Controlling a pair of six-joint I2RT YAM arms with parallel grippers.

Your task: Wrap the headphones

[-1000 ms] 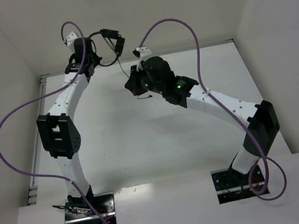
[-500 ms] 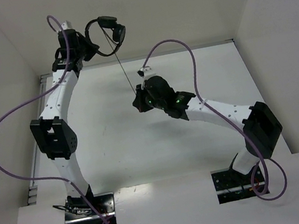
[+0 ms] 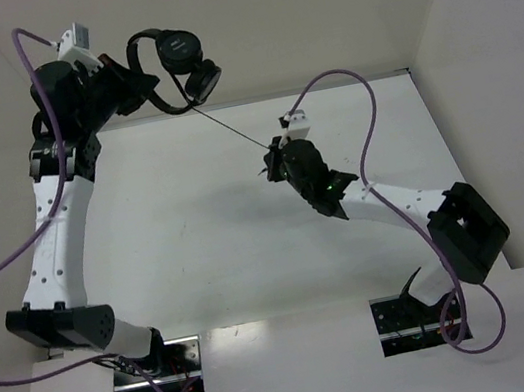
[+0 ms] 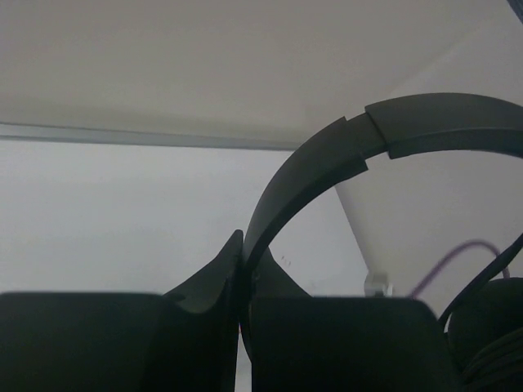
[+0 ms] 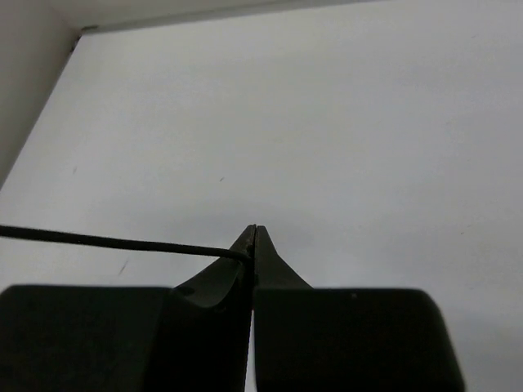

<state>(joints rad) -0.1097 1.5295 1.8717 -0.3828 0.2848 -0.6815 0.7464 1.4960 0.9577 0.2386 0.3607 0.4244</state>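
Observation:
The black headphones [image 3: 178, 53] hang in the air at the far left, held high above the table. My left gripper [image 3: 131, 72] is shut on the thin headband [image 4: 310, 167], which arches up and right in the left wrist view. An earcup [image 4: 494, 327] shows at that view's lower right. The thin black cord [image 3: 230, 130] runs taut from the earcups down to my right gripper [image 3: 270, 166], which is shut on it. In the right wrist view the cord [image 5: 114, 240] comes in from the left and ends between the closed fingertips [image 5: 253, 245].
Purple robot cables [image 3: 350, 89] loop above both arms. White walls close the table [image 3: 202, 257] at the back, left and right. A metal rail [image 4: 122, 135] runs along the back edge.
My left arm has risen and swung left, lifting the headphones higher. My right gripper has moved right and down the table, and the cord between them has pulled taut.

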